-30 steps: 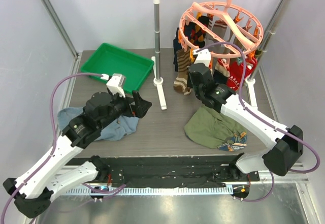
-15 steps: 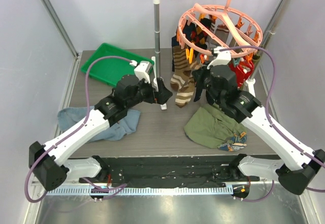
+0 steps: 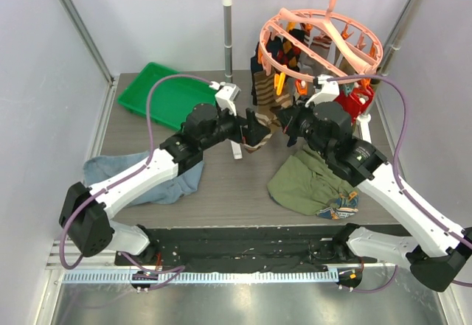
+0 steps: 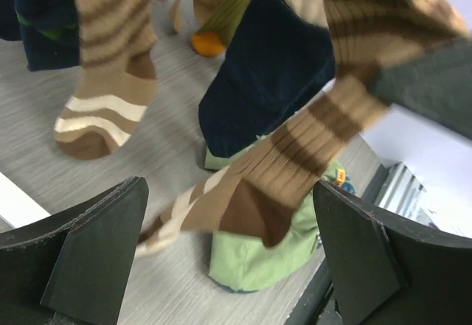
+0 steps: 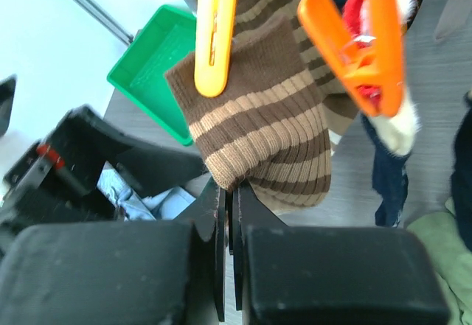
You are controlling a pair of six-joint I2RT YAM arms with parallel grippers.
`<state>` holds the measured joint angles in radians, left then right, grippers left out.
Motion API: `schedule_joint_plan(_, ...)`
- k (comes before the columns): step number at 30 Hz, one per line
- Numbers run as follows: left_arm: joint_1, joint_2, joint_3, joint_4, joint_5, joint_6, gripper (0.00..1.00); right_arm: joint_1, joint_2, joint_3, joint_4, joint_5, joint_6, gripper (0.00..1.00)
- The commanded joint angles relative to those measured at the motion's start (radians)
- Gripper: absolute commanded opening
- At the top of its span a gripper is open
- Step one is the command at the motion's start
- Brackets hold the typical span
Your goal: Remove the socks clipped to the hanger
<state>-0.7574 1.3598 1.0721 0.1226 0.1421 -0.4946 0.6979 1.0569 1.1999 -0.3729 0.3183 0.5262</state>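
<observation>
The salmon-pink round hanger (image 3: 321,33) hangs from the rail, with several socks clipped under it. In the right wrist view a brown-and-tan striped sock (image 5: 265,122) hangs from a yellow peg (image 5: 215,34). My right gripper (image 5: 234,192) is shut, pinching that sock's lower edge. In the left wrist view the toe end of the striped sock (image 4: 280,170) swings between my left gripper's (image 4: 228,196) wide-open fingers (image 4: 92,255), untouched. A second striped sock (image 4: 107,82) and a navy sock (image 4: 269,82) hang behind. In the top view both grippers, left (image 3: 255,128) and right (image 3: 295,121), meet under the hanger's near-left side.
The grey-and-white rail stand's post (image 3: 228,60) and foot (image 3: 234,137) stand just left of the hanger. A green tray (image 3: 166,93) lies at the back left. A blue denim garment (image 3: 144,176) lies under the left arm, and an olive-green garment (image 3: 306,183) at the front right.
My left arm has swung right from over the denim to under the hanger, jaws open round the striped sock's toe. My right gripper has risen a little, pinching the striped sock.
</observation>
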Motion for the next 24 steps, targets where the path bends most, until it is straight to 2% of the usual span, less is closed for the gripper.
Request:
schedule_joint_plan(1, -0.003, 0.022, 0.155, -0.058, -0.067, 0.028, 0.99, 0.002, -0.047, -0.043, 0.074, -0.016, -0.011, 0.01)
schedule_joint_plan(5, -0.003, 0.054, 0.29, -0.158, -0.096, -0.005, 0.97, 0.002, -0.075, -0.094, 0.112, -0.012, -0.025, 0.01)
schedule_joint_plan(9, -0.003, 0.163, 0.484, -0.267, -0.102, -0.018, 0.93, 0.002, -0.086, -0.112, 0.112, 0.024, -0.028, 0.01)
schedule_joint_plan(13, -0.003, 0.249, 0.601, -0.287, -0.061, -0.015, 0.9, 0.002, -0.097, -0.118, 0.112, 0.028, -0.029, 0.01)
schedule_joint_plan(24, -0.022, 0.363, 0.743, -0.278, -0.029, 0.036, 0.84, 0.0, -0.106, -0.128, 0.117, 0.051, -0.034, 0.01)
